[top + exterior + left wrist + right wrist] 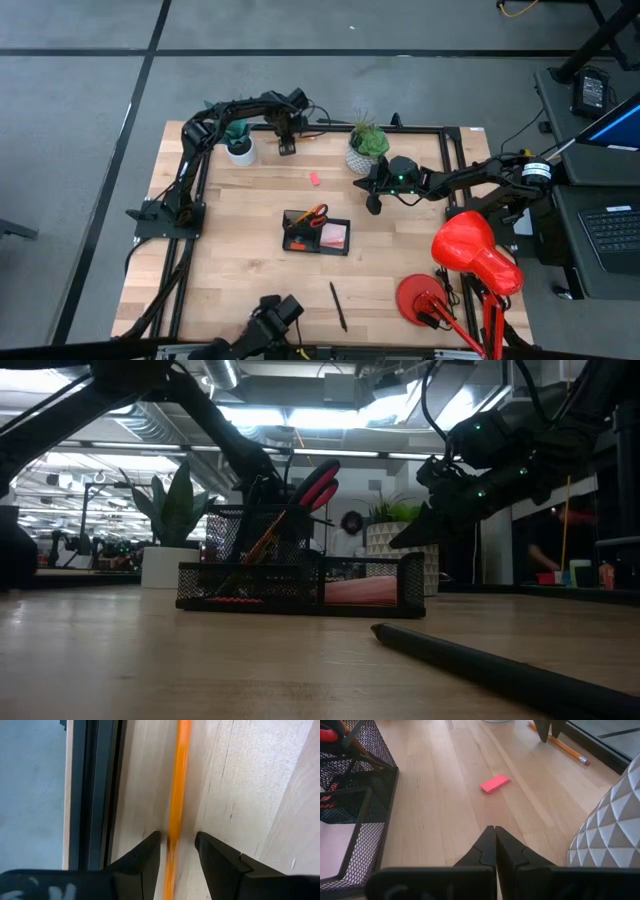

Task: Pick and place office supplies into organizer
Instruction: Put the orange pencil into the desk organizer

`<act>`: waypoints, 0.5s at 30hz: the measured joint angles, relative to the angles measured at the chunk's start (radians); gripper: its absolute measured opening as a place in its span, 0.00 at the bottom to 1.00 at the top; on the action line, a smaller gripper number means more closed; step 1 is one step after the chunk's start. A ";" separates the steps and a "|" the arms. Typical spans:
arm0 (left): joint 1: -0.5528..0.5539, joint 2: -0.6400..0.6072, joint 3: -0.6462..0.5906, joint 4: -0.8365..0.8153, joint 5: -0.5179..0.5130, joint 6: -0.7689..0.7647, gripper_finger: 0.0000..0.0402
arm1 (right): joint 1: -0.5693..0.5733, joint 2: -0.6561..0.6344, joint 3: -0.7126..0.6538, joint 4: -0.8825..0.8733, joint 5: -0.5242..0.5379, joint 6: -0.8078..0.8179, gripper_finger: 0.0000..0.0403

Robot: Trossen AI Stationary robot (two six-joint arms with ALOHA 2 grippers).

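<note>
An orange pencil [179, 780] lies flat on the wood near the table's far edge [308, 135]. My left gripper [177, 837] is open and points down over it [287, 145], one finger on each side, with a thin gap showing to each. My right gripper [495, 831] is shut and hovers beside the right plant pot [374, 205]. A pink eraser [494, 783] lies on the table ahead of it. The black mesh organizer [340, 250] at mid-table holds the red-handled scissors [312, 214] and the pink sticky-note block [335, 236]. A dark pen [338, 305] lies near the near edge.
Two potted plants in white pots stand at the far side, one [239, 148] beside my left arm, the other [362, 158] right next to my right gripper. The black table frame [95, 795] runs close beside the pencil. A red desk lamp [470, 250] fills the near right corner.
</note>
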 joint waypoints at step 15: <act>0.018 0.001 0.000 0.002 0.039 0.005 0.33 | 0.000 0.000 0.000 0.000 0.000 0.001 0.00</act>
